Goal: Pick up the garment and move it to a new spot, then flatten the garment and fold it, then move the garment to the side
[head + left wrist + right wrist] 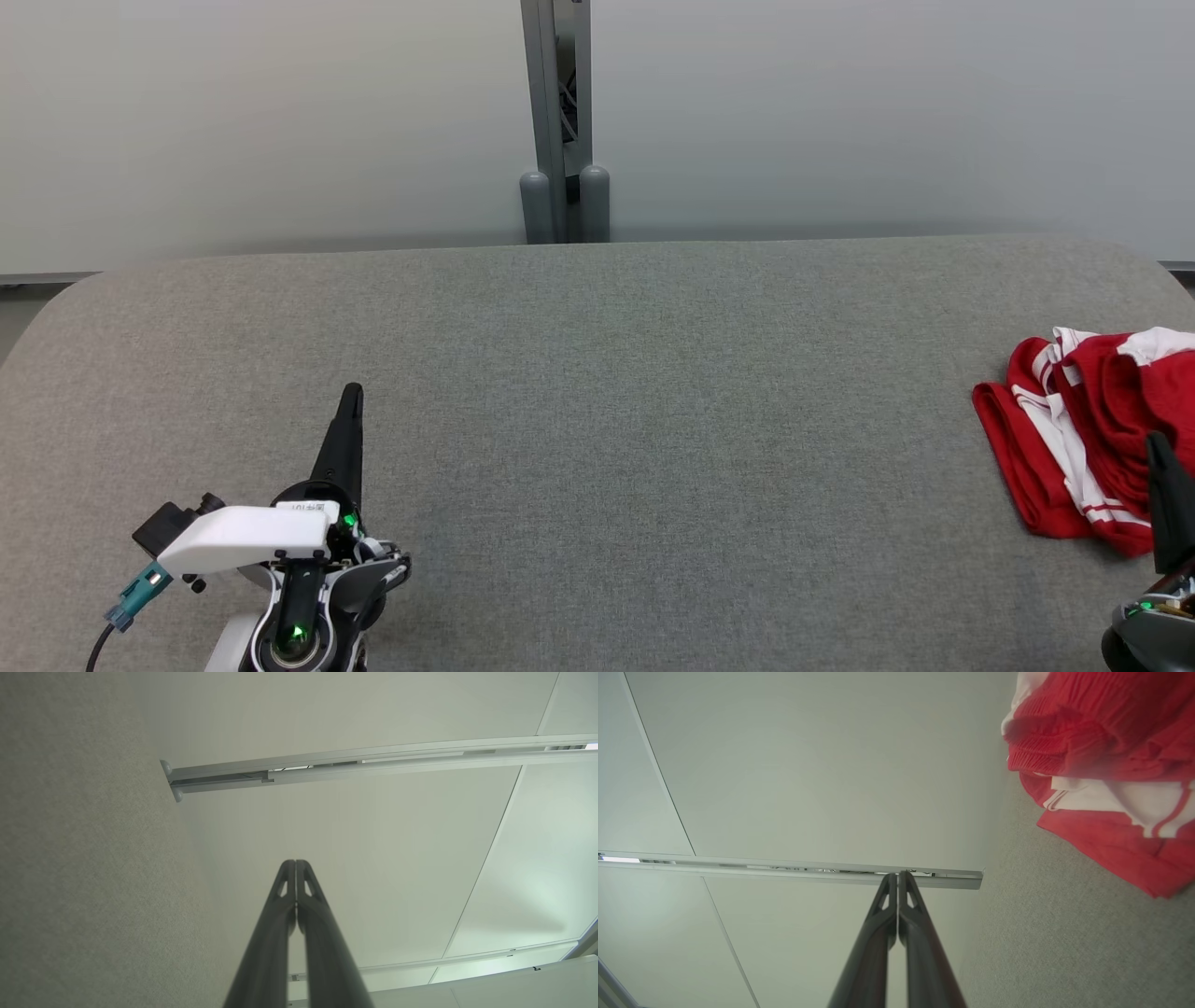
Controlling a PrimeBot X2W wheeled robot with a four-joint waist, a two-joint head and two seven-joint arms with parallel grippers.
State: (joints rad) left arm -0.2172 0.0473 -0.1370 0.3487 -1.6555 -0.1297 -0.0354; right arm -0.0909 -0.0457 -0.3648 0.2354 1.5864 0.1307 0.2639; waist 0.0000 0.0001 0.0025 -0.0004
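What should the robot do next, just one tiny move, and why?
Probably open the right pincer. It is shut and holds nothing, and the red and white garment lies bunched up close beside it at the right end of the table. The left pincer is far off.

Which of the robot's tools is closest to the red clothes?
The right tool, next to the red garment; the left tool sits far across the table.

Right gripper [897, 877] fingers pressed together, holding nothing; red-white garment [1106, 779] bunched on grey table [1064, 952], apart from it.
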